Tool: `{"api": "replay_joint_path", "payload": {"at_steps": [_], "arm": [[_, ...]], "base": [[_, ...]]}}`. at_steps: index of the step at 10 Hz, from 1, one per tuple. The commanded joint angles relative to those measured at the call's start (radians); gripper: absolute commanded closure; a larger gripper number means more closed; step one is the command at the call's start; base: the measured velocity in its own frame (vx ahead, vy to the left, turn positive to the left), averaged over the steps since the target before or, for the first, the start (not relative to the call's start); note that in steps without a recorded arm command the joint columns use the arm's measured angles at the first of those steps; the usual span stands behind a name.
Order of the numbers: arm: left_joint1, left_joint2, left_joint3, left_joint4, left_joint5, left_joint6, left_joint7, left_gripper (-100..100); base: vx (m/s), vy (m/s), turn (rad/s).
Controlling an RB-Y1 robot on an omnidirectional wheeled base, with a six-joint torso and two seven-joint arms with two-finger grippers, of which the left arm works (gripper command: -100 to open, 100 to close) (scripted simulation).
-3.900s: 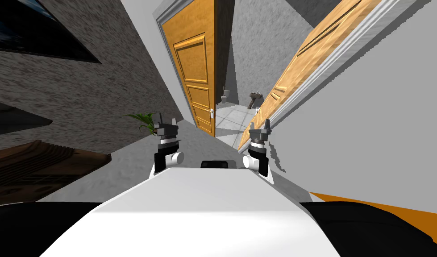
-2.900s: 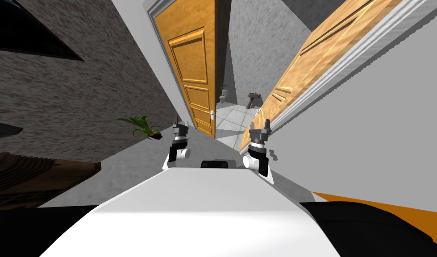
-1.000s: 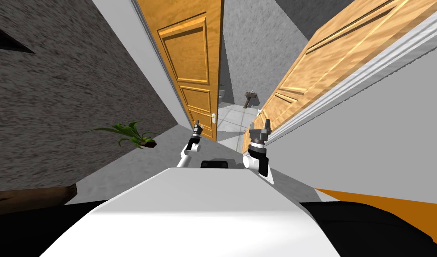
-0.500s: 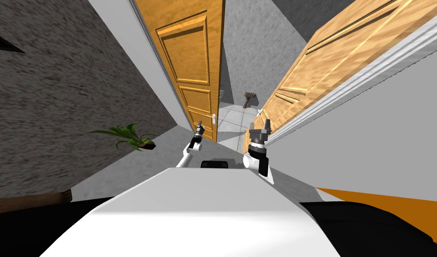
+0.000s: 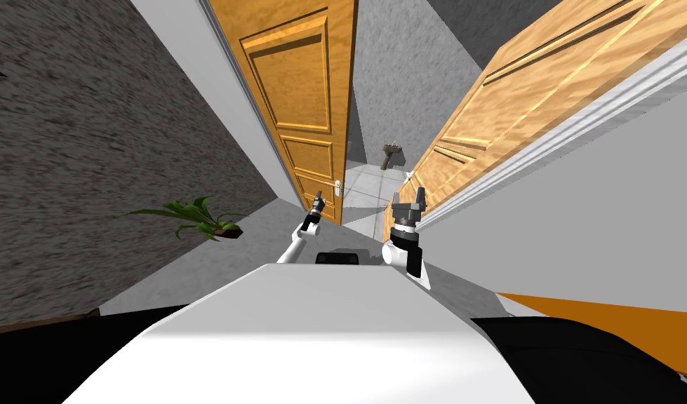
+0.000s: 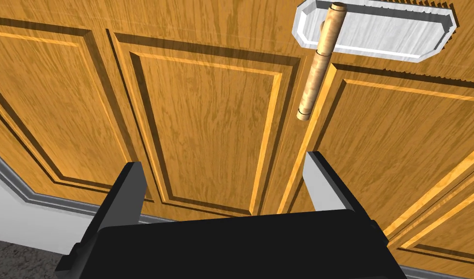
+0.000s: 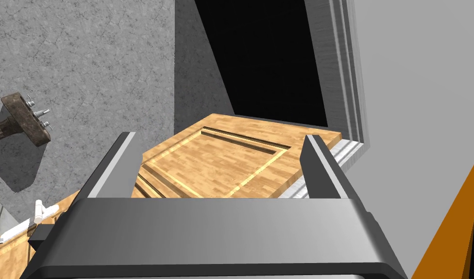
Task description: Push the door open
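- door (image 5: 299,105): upper centre of head view, ajar; judged stiff, heavy and hinged, so press flat on its panel near the latch edge.
- two doors; the other door (image 5: 517,119) is upper right.
- one plant (image 5: 194,217), mid left.
- left claw (image 6: 222,162) spread just before the panel; right claw (image 7: 221,140) spread.
- two handles, one on each door.
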Motion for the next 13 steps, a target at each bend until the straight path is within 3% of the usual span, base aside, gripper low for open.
{"api": "replay_joint_path", "payload": {"at_steps": [1,3,4,7,8,13], "arm": [[-0.012,0.003,-0.005,0.029,0.001,-0.005,0.002,-100],[-0.059,0.003,-0.023,0.095,0.004,-0.007,0.002,-100],[-0.059,0.003,-0.023,0.109,0.004,-0.007,0.002,-100],[-0.105,0.003,-0.041,0.184,0.006,-0.008,0.002,-100],[-0.105,0.003,-0.041,0.185,0.006,-0.008,0.002,-100],[-0.203,0.0,-0.079,0.351,0.012,-0.012,0.003,-100]], "base": [[0.037,0.049,-0.026],[0.06,0.062,-0.05],[0.054,0.064,-0.024],[0.043,0.056,-0.029],[0.035,0.037,-0.019],[0.065,0.085,-0.048]]}}
